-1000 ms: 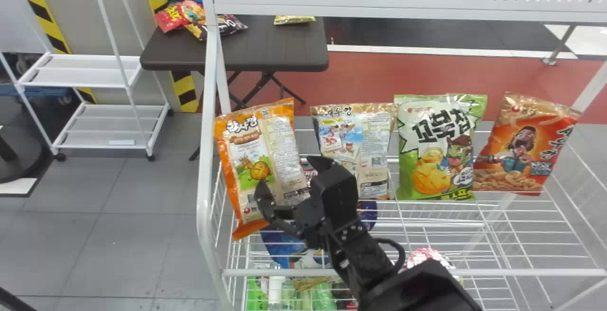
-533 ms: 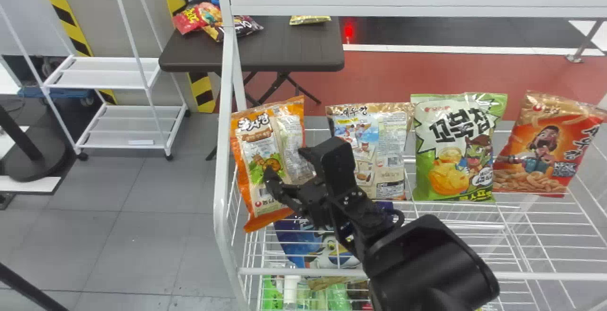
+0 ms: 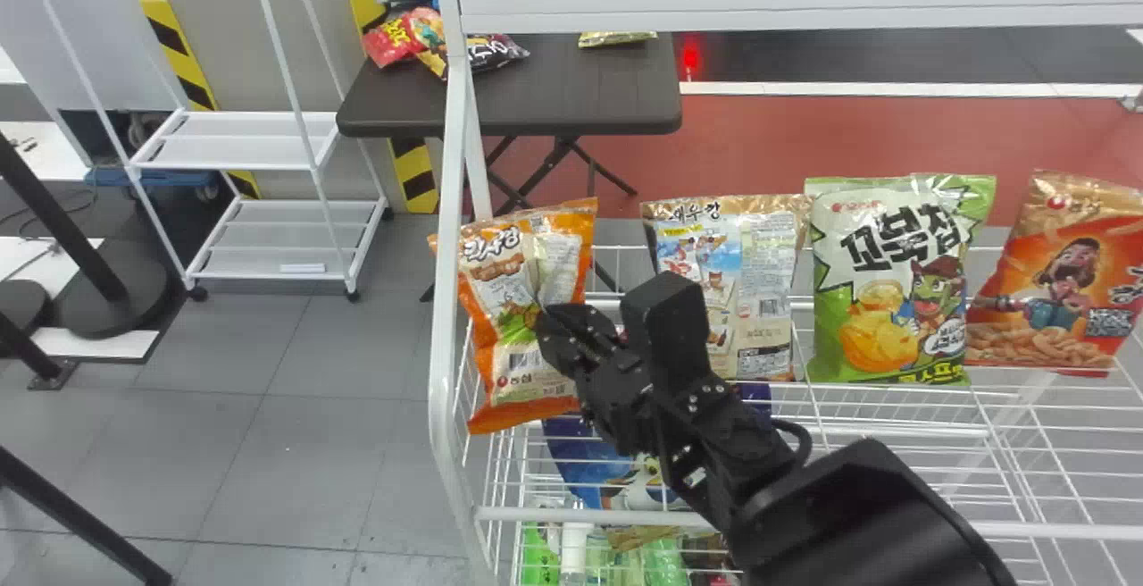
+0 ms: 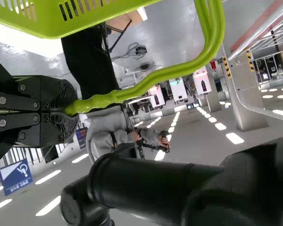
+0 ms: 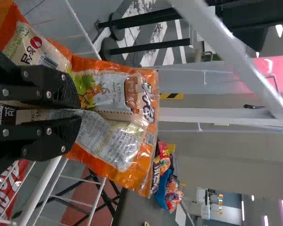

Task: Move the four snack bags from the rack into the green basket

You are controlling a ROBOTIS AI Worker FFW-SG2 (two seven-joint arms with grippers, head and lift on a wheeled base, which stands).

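Evidently, all four transfers were outstanding: black right gripper point(image 5: 79, 112) pinched orange foil bag point(image 5: 114, 96) near white wire rack's point(image 3: 444, 327) left edge.

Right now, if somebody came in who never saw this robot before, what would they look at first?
Probably the bright orange snack bag, pinched in the robot's right hand at the rack's left side. Next might come the green chip bag, third from the left in the head view. The green basket pops out in the left wrist view, its handle held by the left hand.
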